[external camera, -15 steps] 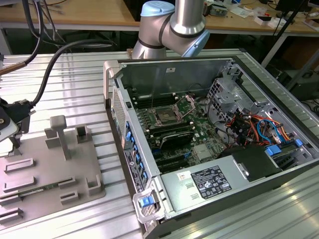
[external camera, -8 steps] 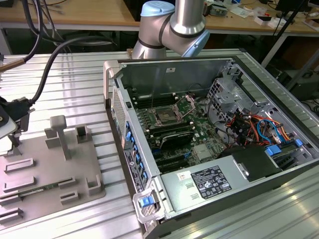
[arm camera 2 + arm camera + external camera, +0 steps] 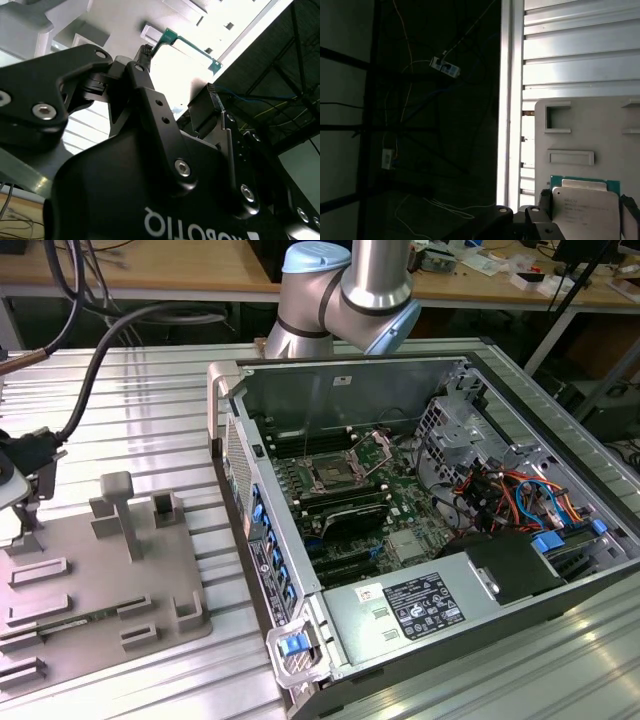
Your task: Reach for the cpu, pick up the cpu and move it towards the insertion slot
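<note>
Silver-topped and green-rimmed, the cpu (image 3: 585, 207) is sitting clamped between the black fingers (image 3: 543, 200) of the gripper (image 3: 586, 202) in the first wrist view. Its metal face is carrying faint grey print too small to read, and the grey fixture plate (image 3: 585, 130) and ribbed metal table (image 3: 580, 60) are lying beyond it. In the second wrist view the gripper (image 3: 179, 71) is showing its black linkage and upside-down white lettering (image 3: 170, 222), while a thin green edge of the cpu (image 3: 192, 49) is spanning the fingertips. The exterior view is giving the wider scene: the arm (image 3: 345, 290) is standing behind the open computer case (image 3: 340, 390), the insertion slot (image 3: 330, 475) is lying inside it, well apart from the grey fixture plate (image 3: 100, 590), and a black-and-white label (image 3: 423, 605) is showing print too fine to read
</note>
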`<state>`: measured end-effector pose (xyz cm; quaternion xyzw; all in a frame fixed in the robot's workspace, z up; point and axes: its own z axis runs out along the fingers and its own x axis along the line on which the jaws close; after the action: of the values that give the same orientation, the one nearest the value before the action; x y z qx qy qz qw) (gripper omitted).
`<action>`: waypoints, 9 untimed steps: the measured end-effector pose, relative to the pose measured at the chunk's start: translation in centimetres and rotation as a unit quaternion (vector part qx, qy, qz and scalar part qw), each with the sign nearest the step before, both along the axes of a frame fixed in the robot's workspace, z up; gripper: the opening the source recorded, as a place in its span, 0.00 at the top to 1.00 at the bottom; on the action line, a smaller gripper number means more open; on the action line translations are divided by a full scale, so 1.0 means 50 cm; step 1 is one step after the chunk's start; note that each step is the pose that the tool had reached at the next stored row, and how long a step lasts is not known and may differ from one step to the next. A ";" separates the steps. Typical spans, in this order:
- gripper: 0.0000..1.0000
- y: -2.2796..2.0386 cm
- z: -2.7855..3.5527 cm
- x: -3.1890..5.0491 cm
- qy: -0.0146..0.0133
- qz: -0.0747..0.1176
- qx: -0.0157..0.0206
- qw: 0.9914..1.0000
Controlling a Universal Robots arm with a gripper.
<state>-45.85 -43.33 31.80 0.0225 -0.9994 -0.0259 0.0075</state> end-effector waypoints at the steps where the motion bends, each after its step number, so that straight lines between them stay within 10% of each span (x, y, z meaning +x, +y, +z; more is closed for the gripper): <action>1: 0.45 0.0000 0.003 0.000 0.000 0.000 0.000 1.000; 9: 0.45 0.0000 0.029 0.000 0.000 0.000 0.000 1.000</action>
<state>-45.84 -43.33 33.24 0.0225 -0.9994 -0.0259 0.0075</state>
